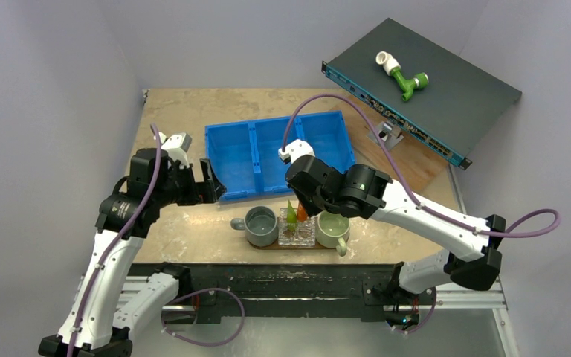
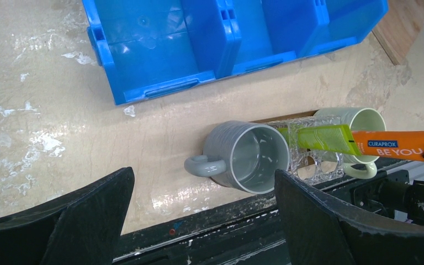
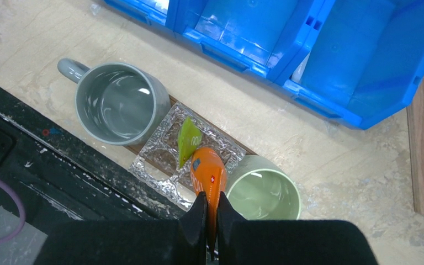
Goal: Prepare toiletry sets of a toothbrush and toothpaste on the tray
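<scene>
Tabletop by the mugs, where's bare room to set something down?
Bare tabletop lies left of the blue bin and grey mug, plus a strip between bin and mugs. Crowded: the tray, with grey mug, glass holder, green mug and the orange tube in the right gripper.

The tray [image 2: 279,116] lies mostly hidden under the grey mug [image 2: 254,157], glass holder [image 2: 314,168] and green mug [image 2: 359,124] (a brown sliver shows).

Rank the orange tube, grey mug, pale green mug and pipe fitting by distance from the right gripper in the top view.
1. Orange tube, clamped in the right gripper.
2. Pale green mug, just to its right.
3. Grey mug, to its left.
4. Pipe fitting, far back right.
</scene>
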